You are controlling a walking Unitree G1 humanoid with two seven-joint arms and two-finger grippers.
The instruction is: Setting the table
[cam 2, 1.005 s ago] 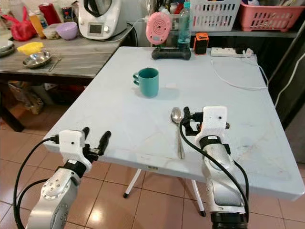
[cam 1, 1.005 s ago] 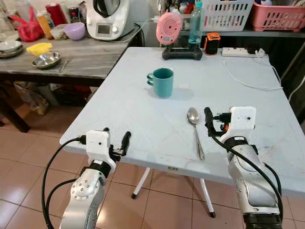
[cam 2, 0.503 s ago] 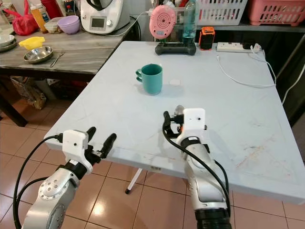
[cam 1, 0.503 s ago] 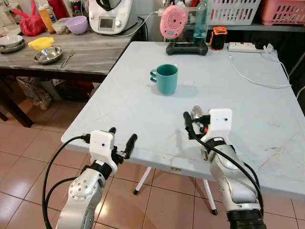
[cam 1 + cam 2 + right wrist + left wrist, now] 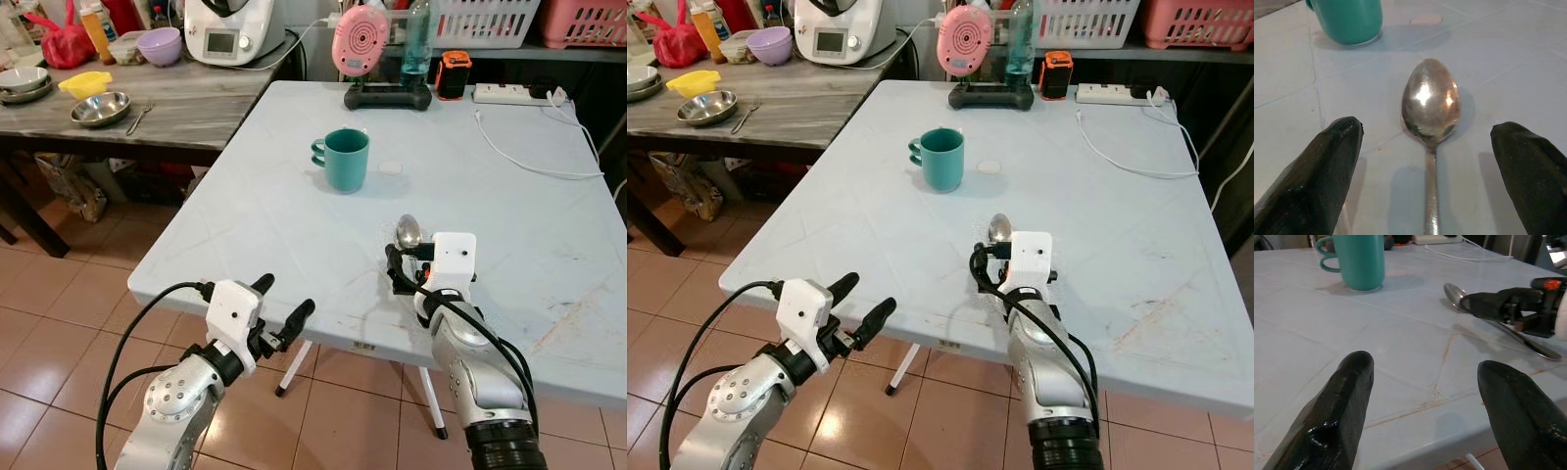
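Although the task is setting the table, the white bench (image 5: 294, 211) so far carries only two pieces of tableware: a teal mug (image 5: 344, 160) just above the centre of the left eye frame and a metal spoon (image 5: 408, 233) lying flat at centre right, its bowl toward the mug and its handle running under the right arm. The right gripper (image 5: 1427, 169) hovers low over the spoon, fingers spread wide to either side of the bowl and holding nothing. The left gripper (image 5: 278, 302), at lower centre-left by the near bench edge, is likewise wide and empty. A steel bowl (image 5: 99, 109), a fork (image 5: 136, 118) and stacked dishes (image 5: 22, 83) remain on the wooden side bench (image 5: 186, 108) at upper left. Judged from this, the setting is at an early stage.
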